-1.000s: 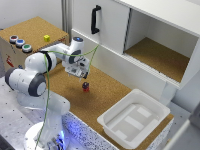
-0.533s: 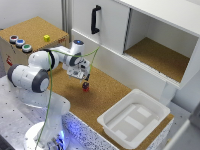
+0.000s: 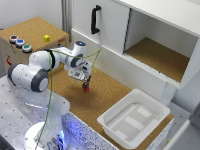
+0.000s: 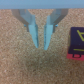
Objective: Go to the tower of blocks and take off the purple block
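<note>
The pincer [image 3: 86, 81], fingers narrowly parted and empty in the wrist view, hovers just above the tower of blocks [image 3: 85, 87] on the cork counter [image 3: 107, 97], apparently lining up on the purple block [image 3: 85, 85].

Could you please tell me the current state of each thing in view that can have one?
gripper: fingers slightly apart, holding nothing
tower of blocks: standing, beside the fingers, not between them
purple block: on top of the red block, not taken off
cabinet door: slid open to the left
cabinet compartment: open, empty
white bin: upright, empty
yellow cube: resting alone on the box
</note>
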`<state>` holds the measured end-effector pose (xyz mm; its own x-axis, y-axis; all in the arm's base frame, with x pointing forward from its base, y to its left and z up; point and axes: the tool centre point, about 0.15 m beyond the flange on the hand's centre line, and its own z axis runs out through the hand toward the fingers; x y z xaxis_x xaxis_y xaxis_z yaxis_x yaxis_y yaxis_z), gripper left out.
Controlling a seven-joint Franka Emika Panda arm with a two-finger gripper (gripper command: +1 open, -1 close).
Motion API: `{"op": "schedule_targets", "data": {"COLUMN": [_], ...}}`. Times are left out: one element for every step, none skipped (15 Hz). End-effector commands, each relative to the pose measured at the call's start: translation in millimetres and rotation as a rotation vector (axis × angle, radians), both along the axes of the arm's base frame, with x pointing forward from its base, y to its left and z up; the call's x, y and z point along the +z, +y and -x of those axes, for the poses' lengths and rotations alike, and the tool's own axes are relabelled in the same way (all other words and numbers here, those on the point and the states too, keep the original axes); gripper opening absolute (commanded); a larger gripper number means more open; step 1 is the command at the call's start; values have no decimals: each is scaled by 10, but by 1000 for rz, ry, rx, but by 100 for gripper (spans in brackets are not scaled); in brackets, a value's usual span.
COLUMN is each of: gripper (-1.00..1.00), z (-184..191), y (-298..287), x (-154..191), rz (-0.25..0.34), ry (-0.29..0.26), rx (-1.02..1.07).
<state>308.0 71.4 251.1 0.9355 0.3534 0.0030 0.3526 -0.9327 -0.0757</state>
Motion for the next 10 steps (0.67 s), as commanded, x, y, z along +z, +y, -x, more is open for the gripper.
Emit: {"op": "schedule_targets", "data": {"gripper": [-100,-100,-100,-100,-100,-100,-100,-100,-100,-100], "z": [-154,-195,-236,-285,-323,-346,-355,-366,-371,-374], "y": [-580,-756,-914,-1111,-1273,-1392,-1438,-1464,-1451,-1404], "x": [-136,-159,-177,-187,-180,-135,-77,-11,16,28], "rz": [5,27,49,66,80,79,87,88,84,80], "ry": [-38,-37,-41,-51,-59,-75,-88,-99,-102,-98], "rx": [-49,-79,-104,-141,-174,-200,-209,-212,-209,-198]}}
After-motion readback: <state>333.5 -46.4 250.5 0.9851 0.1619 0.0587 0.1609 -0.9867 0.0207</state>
